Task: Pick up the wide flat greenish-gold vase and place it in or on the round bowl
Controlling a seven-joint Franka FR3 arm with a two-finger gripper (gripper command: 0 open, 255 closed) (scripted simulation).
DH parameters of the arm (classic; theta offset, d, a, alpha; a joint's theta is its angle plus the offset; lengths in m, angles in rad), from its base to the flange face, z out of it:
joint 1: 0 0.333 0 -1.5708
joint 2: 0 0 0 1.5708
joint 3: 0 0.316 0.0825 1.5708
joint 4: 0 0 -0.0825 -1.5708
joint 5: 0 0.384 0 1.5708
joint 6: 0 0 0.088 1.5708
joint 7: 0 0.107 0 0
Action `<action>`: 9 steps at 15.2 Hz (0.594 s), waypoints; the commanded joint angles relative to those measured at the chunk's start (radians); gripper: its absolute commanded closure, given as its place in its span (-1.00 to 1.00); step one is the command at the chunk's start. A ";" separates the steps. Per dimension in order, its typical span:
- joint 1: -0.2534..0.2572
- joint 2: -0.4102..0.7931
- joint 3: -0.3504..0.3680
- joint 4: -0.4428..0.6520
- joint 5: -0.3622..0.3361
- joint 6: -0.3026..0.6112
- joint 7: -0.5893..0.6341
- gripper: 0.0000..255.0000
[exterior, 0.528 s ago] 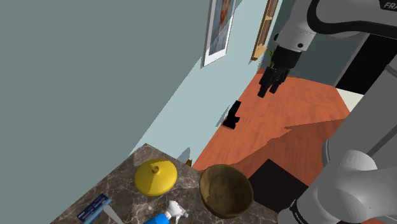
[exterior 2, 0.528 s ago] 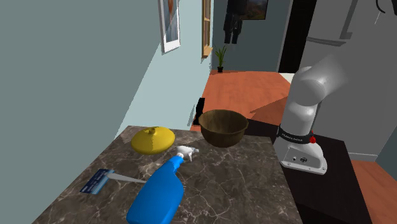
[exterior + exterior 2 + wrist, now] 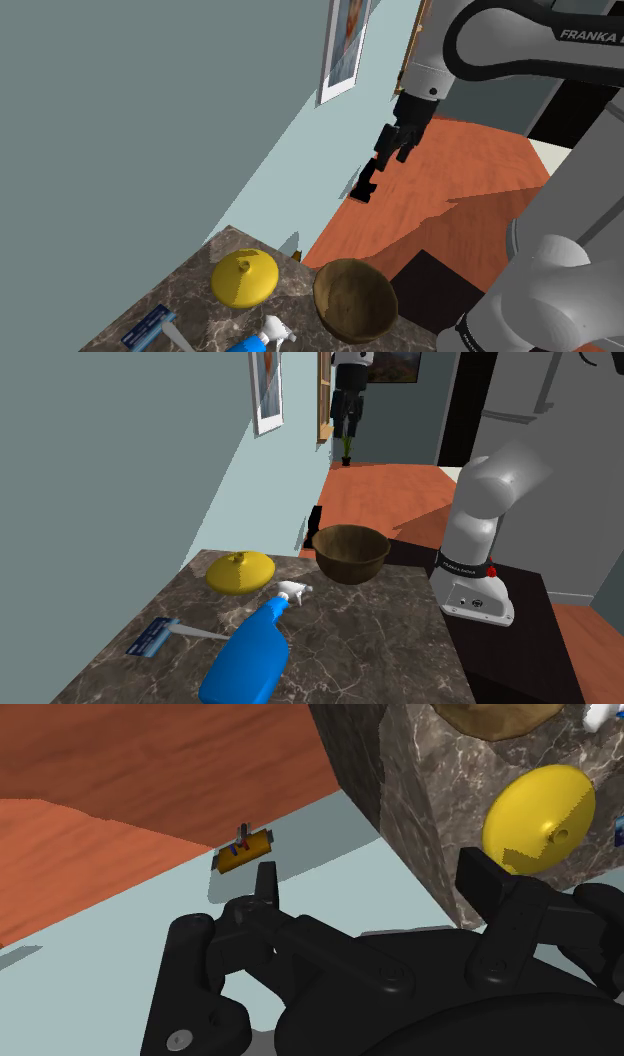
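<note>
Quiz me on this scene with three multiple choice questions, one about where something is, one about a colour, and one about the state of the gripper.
1. Where is the yellow vase relative to the brown bowl?
A. inside it
B. on the table beside it, not touching
C. on the floor below it

2. What colour is the body of the spray bottle?
A. blue
B. red
C. green

3. What state is the gripper in?
A. shut on the vase
B. shut on the bowl
C. open, holding nothing

Answers:
1 B: both exterior views show a strip of marbled tabletop between the vase and the bowl.
2 A: the second exterior view shows a blue body with a white nozzle.
3 C: in the wrist view the fingers stand apart with nothing between them, high above the table.
</note>
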 commanded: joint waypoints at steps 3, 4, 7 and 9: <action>0.027 0.061 0.077 -0.014 0.043 0.073 0.080 -1.00; 0.033 0.080 0.097 -0.015 0.052 0.092 0.099 -1.00; 0.050 0.145 0.153 -0.009 0.076 0.150 0.157 -1.00; 0.060 0.193 0.190 0.001 0.087 0.188 0.196 -1.00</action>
